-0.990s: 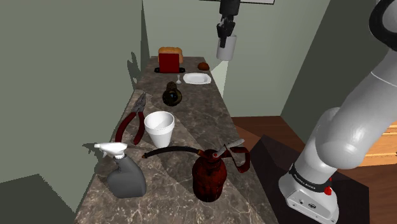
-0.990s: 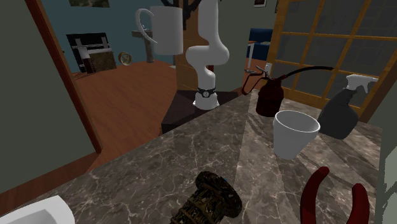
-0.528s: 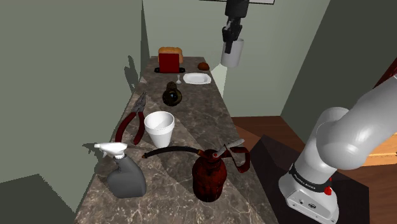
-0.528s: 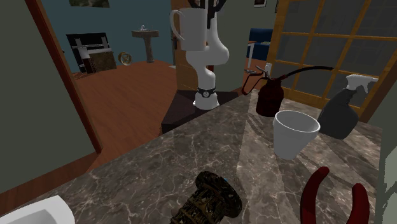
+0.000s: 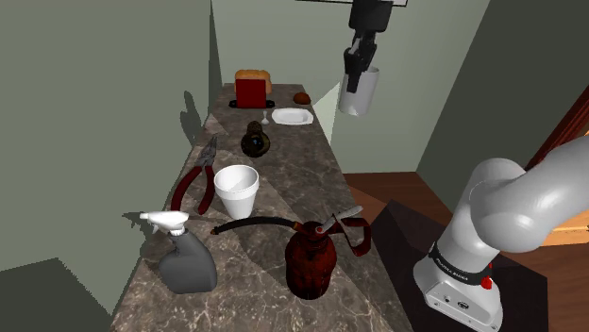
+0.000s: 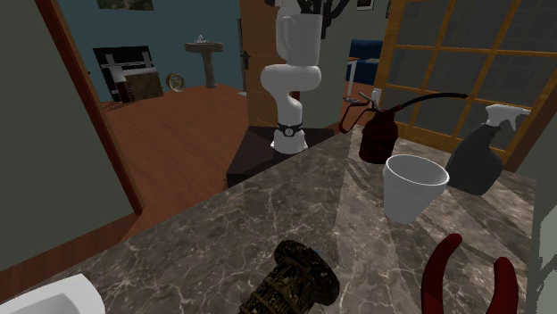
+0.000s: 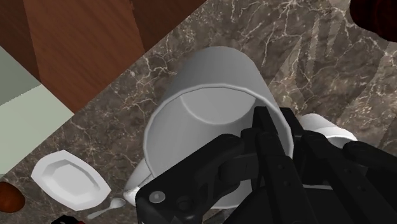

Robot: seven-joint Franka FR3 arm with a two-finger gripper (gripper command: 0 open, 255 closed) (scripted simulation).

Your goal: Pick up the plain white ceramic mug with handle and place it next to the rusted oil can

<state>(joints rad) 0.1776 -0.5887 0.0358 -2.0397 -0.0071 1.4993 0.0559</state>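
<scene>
My black gripper (image 5: 357,68) is shut on the rim of the white mug (image 5: 359,94) and holds it high in the air past the counter's right edge in the shoulder view. In the second exterior view the mug (image 6: 300,37) hangs in front of the arm, its handle to the left, under the gripper (image 6: 312,7). In the wrist view the gripper (image 7: 277,130) pinches the mug (image 7: 203,121) wall, one finger inside. The rusted dark-red oil can (image 5: 311,257) stands near the counter's front end, also seen as the oil can (image 6: 379,134) with its long black spout.
On the marble counter (image 5: 283,160) stand a white cup (image 5: 236,190), red pliers (image 5: 193,181), a grey spray bottle (image 5: 184,257), a dark ornate object (image 5: 255,139), a white plate (image 5: 292,116) and a red toaster (image 5: 251,91). Wooden floor (image 5: 396,189) lies beside it.
The gripper has carried the mug toward the shoulder view's right and slightly lower, off the counter's far end. In the second exterior view the mug has moved right.
</scene>
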